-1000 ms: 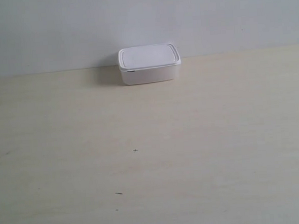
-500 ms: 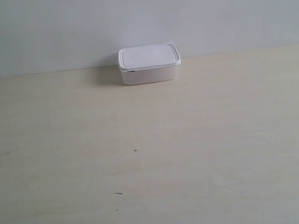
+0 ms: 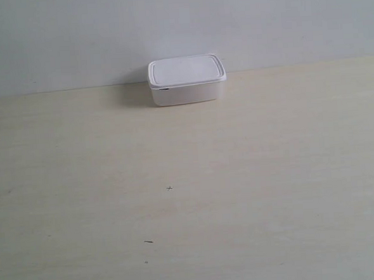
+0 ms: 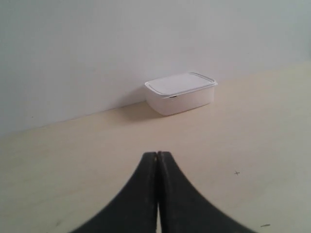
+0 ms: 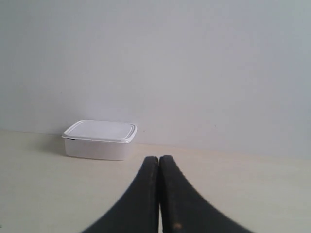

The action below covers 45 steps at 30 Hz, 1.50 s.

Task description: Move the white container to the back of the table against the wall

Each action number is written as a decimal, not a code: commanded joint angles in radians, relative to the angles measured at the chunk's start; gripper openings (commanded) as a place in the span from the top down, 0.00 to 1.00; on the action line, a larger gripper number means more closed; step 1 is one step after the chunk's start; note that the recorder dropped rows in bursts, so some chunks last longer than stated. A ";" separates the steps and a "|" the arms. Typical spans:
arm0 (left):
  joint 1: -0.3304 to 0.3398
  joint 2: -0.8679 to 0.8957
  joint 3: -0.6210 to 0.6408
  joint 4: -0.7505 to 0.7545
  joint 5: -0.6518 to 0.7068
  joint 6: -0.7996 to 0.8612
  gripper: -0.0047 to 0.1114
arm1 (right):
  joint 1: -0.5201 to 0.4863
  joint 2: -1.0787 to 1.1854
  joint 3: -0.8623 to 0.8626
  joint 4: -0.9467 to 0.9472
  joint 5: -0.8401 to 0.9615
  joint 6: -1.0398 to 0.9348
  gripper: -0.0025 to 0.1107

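As the white container [image 3: 187, 79] sits at the back of the table [image 3: 254, 193], against or just beside the wall [image 3: 180, 26], we judge placement done | next: no further push needed | left gripper [image 4: 158, 156] and right gripper [image 5: 159, 160] pressed together, empty, well apart from it | lid flat, rimmed, seated.

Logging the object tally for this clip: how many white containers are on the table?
1. The white container sits at the back of the table, close by the wall, lid on. All three views show that one; nothing in view could hide another.
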 commanded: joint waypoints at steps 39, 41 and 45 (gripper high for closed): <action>0.001 -0.004 0.003 -0.001 0.272 -0.002 0.96 | -0.002 -0.006 0.004 -0.014 0.311 -0.006 0.98; 0.001 -0.004 0.003 -0.001 0.272 -0.002 0.96 | -0.002 -0.006 0.004 -0.014 0.311 -0.006 0.98; 0.001 -0.004 0.003 0.003 0.272 -0.002 0.96 | -0.002 -0.006 0.004 -0.014 0.311 -0.006 0.98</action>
